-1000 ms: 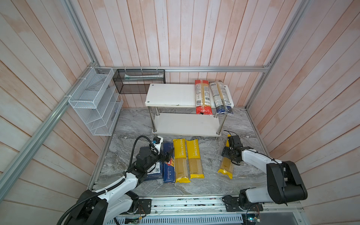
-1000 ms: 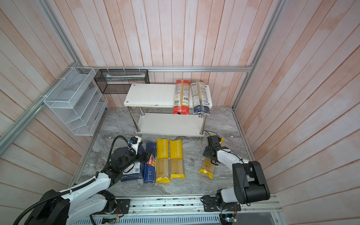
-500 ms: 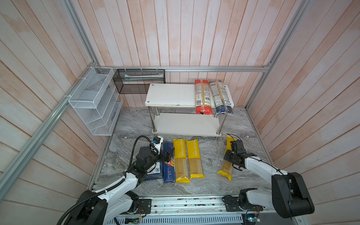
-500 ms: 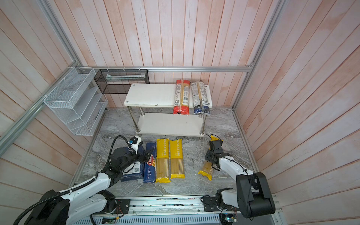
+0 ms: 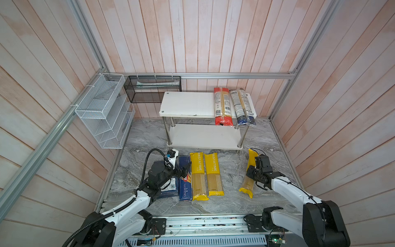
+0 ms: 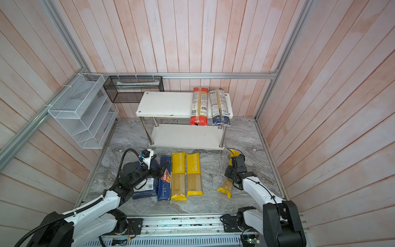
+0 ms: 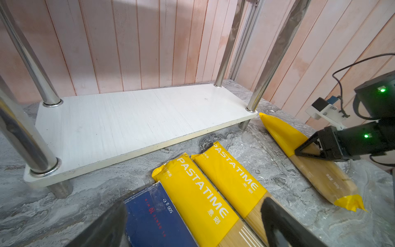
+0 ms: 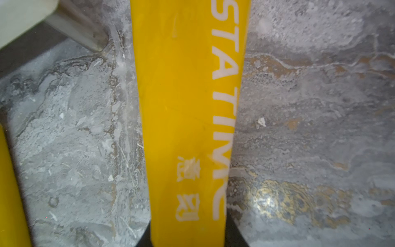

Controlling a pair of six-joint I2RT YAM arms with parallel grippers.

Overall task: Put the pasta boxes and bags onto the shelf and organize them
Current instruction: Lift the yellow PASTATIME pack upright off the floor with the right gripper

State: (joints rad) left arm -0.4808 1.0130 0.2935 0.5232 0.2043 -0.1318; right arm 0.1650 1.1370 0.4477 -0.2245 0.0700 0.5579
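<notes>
In both top views the red-ended bag (image 5: pixel 222 107) and blue-ended bag (image 5: pixel 242 107) lie on the top board of the shelf (image 5: pixel 188 104), at its right end. In front of the shelf, on the worktop (image 5: pixel 230 171), the right end effector (image 5: pixel 252 171) is clamped on the lone yellow bag (image 5: pixel 248 186).

Left wrist view: the left end effector (image 7: pixel 193 203) stands open above the narrow box (image 7: pixel 154 213) and two yellow bags (image 7: pixel 198 188), before the shelf's lower board.

Right wrist view: the fingers (image 8: pixel 235 241) pinch the lone yellow bag (image 8: pixel 186 107) beside a shelf foot.

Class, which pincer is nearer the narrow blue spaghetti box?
Left. The left pincer is open, directly over the narrow blue spaghetti box; the right pincer grips the lone yellow bag, beyond the paired yellow bags.
</notes>
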